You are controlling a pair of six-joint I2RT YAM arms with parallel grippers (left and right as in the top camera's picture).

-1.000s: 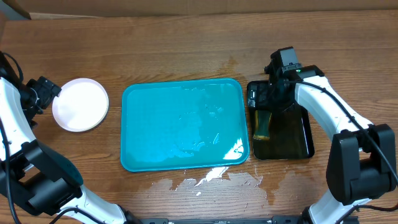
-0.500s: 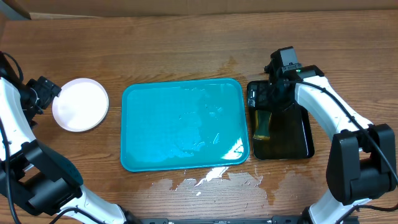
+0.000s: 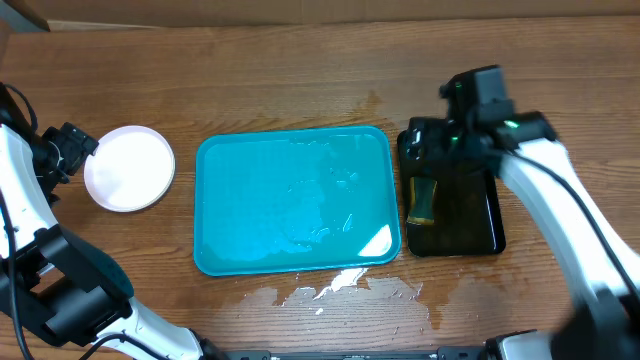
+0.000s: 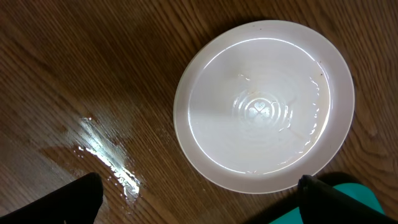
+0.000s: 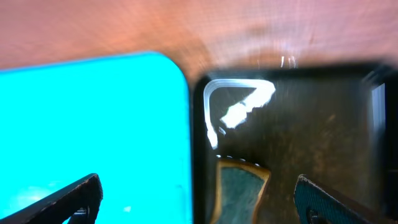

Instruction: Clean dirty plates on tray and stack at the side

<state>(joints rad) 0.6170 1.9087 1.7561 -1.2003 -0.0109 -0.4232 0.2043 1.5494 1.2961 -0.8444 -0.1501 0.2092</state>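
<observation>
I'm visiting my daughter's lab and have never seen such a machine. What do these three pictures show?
Two robot arms stand at a table, each ending in a two-finger gripper. The wide picture comes from a camera above; the other two from cameras on the wrists, so the dark shapes in their bottom corners are the arms' own fingers. On the table lie a wet turquoise tray, a white plate left of it, and a black tray on the right holding a sponge. Spilled water shines near the arms' bases. The left gripper hovers above the plate, the right gripper above the black tray; both are open, holding nothing.
</observation>
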